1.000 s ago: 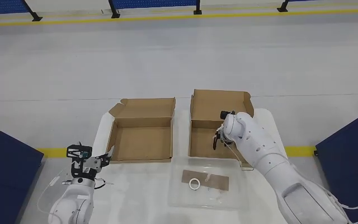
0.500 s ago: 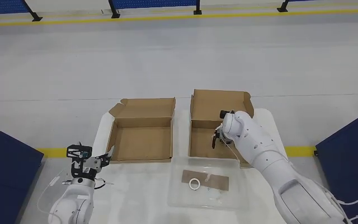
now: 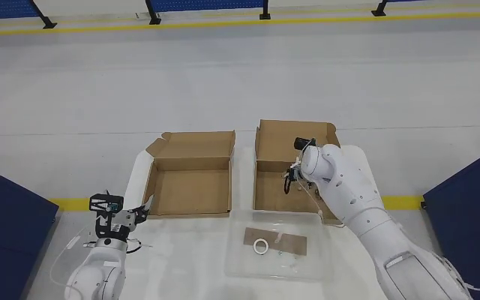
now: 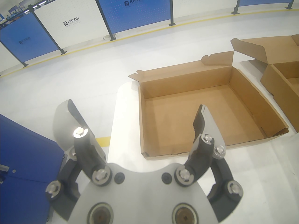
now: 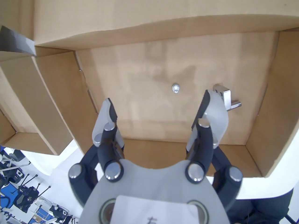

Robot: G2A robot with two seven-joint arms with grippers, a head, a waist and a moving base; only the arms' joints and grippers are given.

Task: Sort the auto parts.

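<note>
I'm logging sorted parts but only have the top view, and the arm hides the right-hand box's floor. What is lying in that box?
Observer: A small silver fastener, seemingly a bolt, lies near the middle of the right box floor.
Operator: Anything else in there?
Observer: Yes, a metal bracket lies apart from it, nearer a side wall, partly behind one finger of the right tool.
Operator: Is that tool carrying anything?
Observer: No, its jaws stand open and empty above the box floor.
</note>
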